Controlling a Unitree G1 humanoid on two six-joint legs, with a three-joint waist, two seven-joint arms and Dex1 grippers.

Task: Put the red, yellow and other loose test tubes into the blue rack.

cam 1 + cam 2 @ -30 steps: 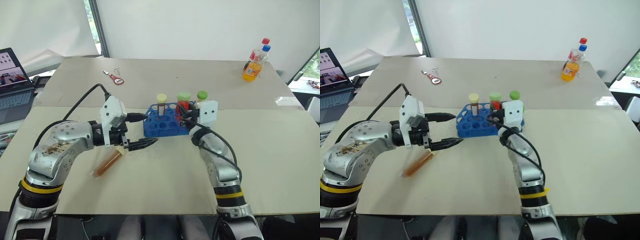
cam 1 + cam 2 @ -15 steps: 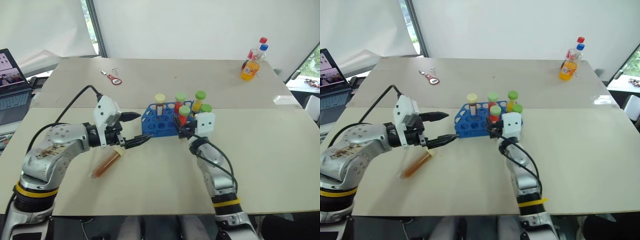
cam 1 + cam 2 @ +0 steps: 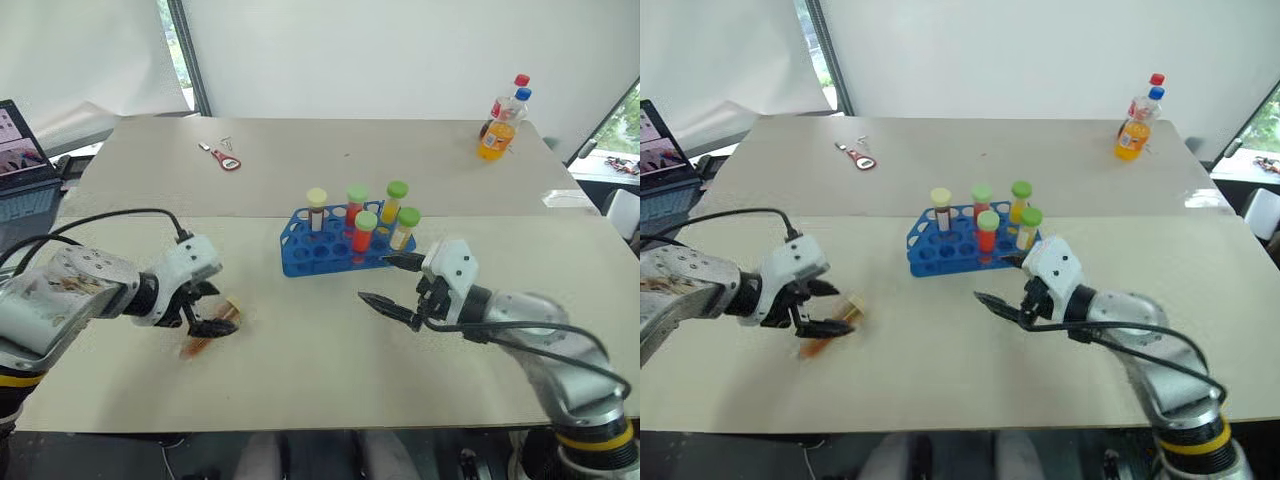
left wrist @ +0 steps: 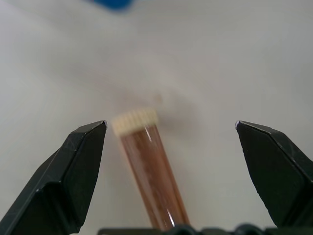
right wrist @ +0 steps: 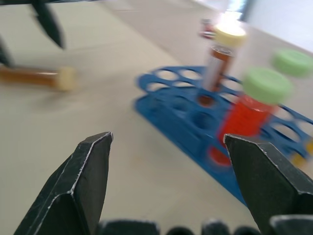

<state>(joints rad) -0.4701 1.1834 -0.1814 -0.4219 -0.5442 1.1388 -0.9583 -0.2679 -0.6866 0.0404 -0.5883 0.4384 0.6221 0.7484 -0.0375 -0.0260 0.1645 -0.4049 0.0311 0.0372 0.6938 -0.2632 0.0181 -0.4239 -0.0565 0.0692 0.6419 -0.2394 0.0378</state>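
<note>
The blue rack (image 3: 322,255) stands mid-table with several capped tubes upright in it, red, yellow and amber ones among them. A red tube with a green cap (image 5: 247,111) is in the rack's near row. One loose test tube (image 4: 152,172), amber-orange with a pale yellow cap, lies flat on the table left of the rack. My left gripper (image 3: 216,309) is open and points down over its cap end, one finger on either side, without touching it. My right gripper (image 3: 375,279) is open and empty, just in front of the rack's right end.
An orange soda bottle and a dark cola bottle stand at the table's far right corner. A small red-handled tool (image 3: 229,158) lies far left of centre. A laptop (image 3: 22,160) sits off the table's left edge. Bare tabletop lies between the two grippers.
My right gripper has opened, left a green-capped tube in the rack and drawn back toward the near edge. My left gripper has swung left and tipped down over the loose tube.
</note>
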